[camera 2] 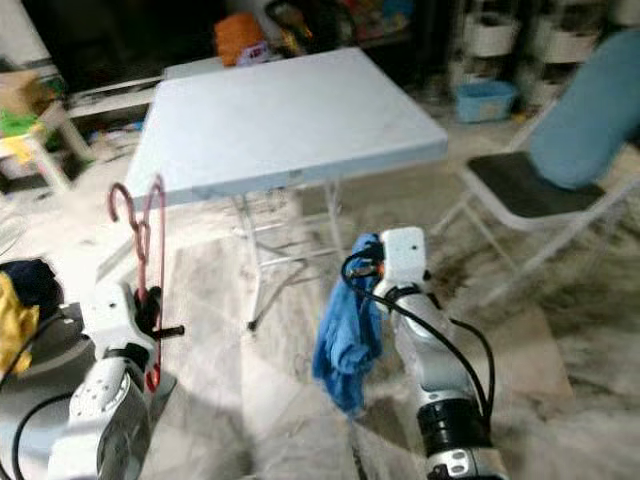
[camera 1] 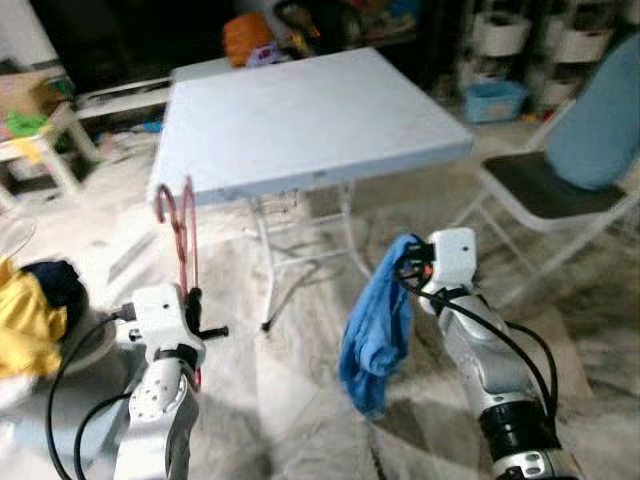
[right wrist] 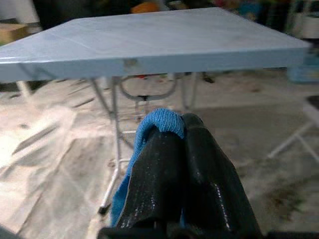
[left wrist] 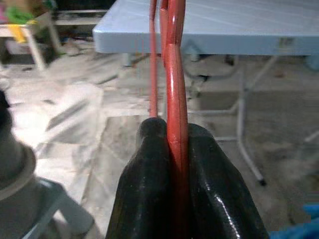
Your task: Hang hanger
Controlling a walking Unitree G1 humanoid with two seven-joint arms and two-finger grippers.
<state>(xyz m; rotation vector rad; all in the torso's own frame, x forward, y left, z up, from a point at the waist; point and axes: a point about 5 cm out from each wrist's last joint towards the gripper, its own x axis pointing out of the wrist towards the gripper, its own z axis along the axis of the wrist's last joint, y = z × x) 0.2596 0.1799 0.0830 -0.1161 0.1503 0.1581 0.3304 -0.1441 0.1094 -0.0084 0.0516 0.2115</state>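
Note:
A red hanger (camera 1: 180,235) stands upright in my left gripper (camera 1: 192,300), hook uppermost, near the left front corner of the folding table (camera 1: 300,120). In the left wrist view the black fingers (left wrist: 149,164) are shut on the red hanger (left wrist: 174,99). My right gripper (camera 1: 408,262) is shut on a blue garment (camera 1: 375,330) that hangs down limp toward the floor. In the right wrist view the blue garment (right wrist: 162,122) bulges over the closed fingertips (right wrist: 199,149), with the table's edge ahead.
A folding chair (camera 1: 560,190) with a blue cushion stands at the right. Yellow and dark clothes (camera 1: 30,310) lie in a basket at the left. Shelving and a blue bin (camera 1: 495,100) lie beyond the table. A small white table (camera 1: 40,150) is at far left.

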